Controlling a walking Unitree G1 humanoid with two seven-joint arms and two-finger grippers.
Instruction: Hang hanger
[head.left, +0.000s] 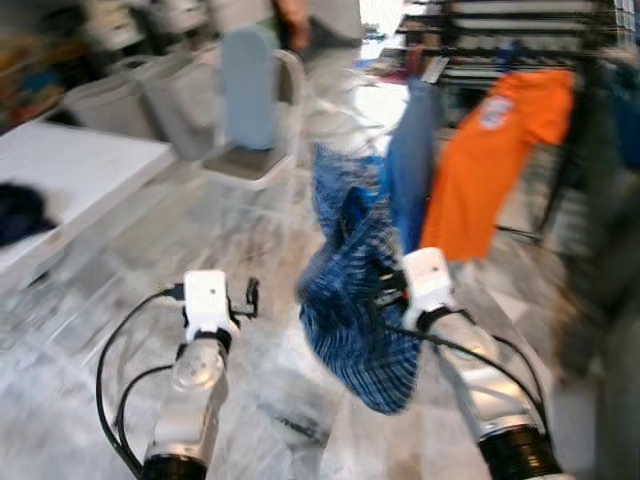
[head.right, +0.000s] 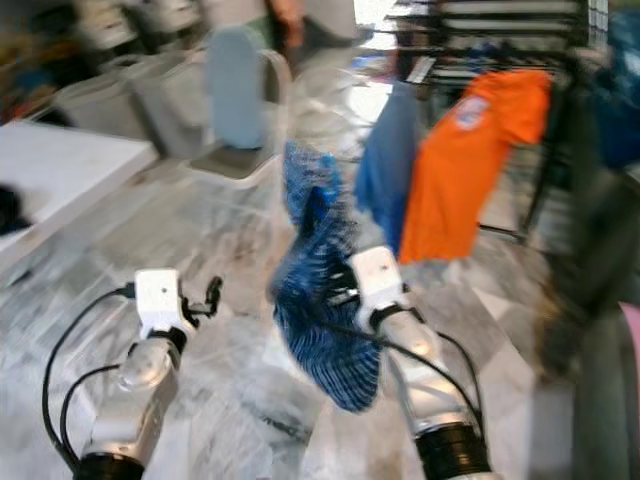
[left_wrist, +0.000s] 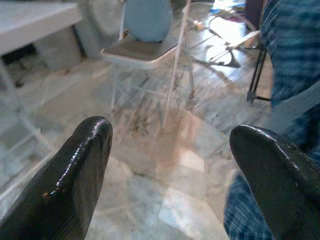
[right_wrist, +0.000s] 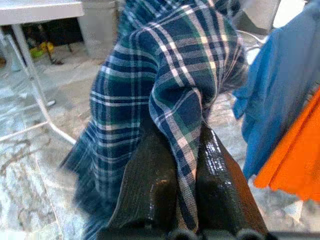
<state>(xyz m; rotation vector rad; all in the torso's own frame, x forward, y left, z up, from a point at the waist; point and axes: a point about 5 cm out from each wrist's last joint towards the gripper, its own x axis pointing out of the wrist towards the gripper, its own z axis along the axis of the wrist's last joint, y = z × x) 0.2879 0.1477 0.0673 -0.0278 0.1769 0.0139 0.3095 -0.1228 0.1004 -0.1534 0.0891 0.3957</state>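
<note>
A blue plaid shirt (head.left: 355, 290) hangs bunched from my right gripper (right_wrist: 186, 165), whose black fingers are shut on a fold of its cloth. Part of a bright blue hanger shows at the shirt's neck. My left gripper (left_wrist: 172, 165) is held out over the marble floor to the shirt's left, open with nothing between its fingers (left_wrist: 75, 175). Ahead on the right, an orange t-shirt (head.left: 500, 160) and a blue garment (head.left: 410, 165) hang from a dark clothes rack (head.left: 520, 40). The head views are blurred.
A folding chair (head.left: 250, 110) with a pale blue back stands ahead at centre. A white table (head.left: 70, 175) with a dark cloth (head.left: 20, 212) is on the left. Grey bins (head.left: 150, 95) line the far left. A person (head.left: 292, 20) stands at the back.
</note>
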